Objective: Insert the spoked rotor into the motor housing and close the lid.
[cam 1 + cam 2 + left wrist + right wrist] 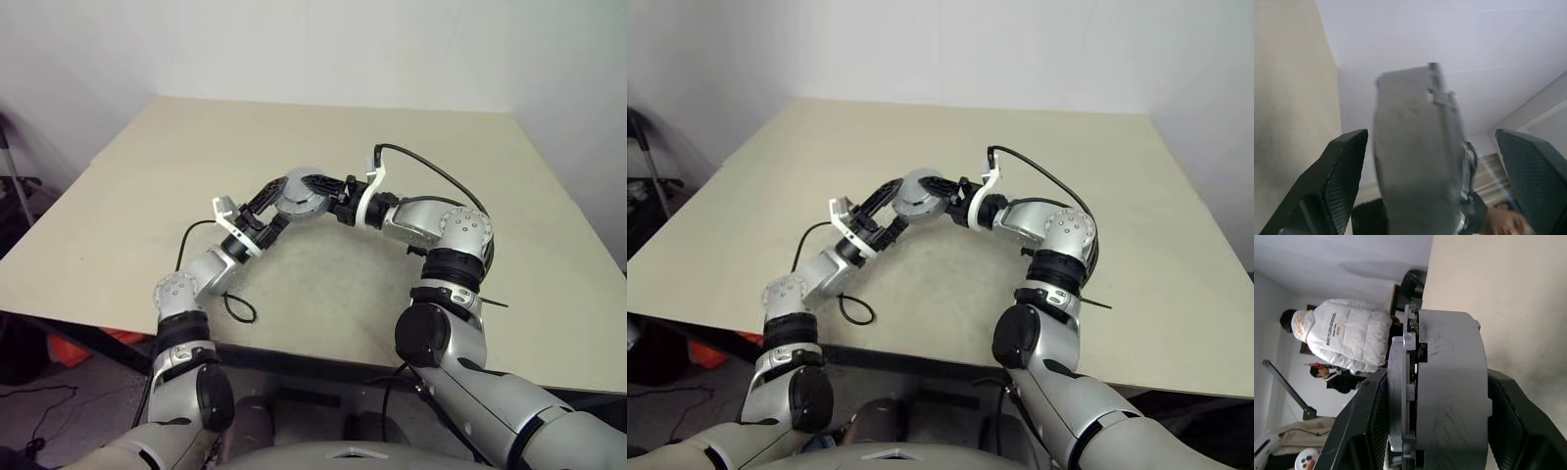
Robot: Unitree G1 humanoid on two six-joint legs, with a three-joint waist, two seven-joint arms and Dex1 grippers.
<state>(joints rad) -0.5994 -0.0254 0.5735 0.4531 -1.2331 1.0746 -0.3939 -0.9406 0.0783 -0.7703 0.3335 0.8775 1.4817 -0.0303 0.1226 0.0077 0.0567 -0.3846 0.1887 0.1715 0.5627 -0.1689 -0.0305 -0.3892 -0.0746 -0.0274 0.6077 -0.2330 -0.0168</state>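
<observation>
Housing: round grey metal motor housing [1449, 391] with its flat grey lid [1399, 396] lying against one face, held up off the desk between the two arms; a narrow seam shows between lid and body at the edge.
Housing position: above the middle of the desk [411, 127], roughly at the centre of the head views, where its grey disc [299, 196] sits between both end effectors.
Right end effector: the right end effector [328, 188] pinches the housing across its thickness, one black finger [1508, 406] on the body side and the other on the lid side, both pressed against it.
Left end effector: the left end effector [277, 203] stands spread wide, its two black textured fingers [1337, 181] on either side of the housing with clear gaps, not touching it.
Rotor: cannot tell from these views whether it sits inside.
Desk: pale beige flat top, bare around the arms; a black cable [235, 305] loops on it near the left forearm.
Background: a person in a white padded jacket [1344, 340] stands well beyond the desk, seen past the housing in the right wrist view.
</observation>
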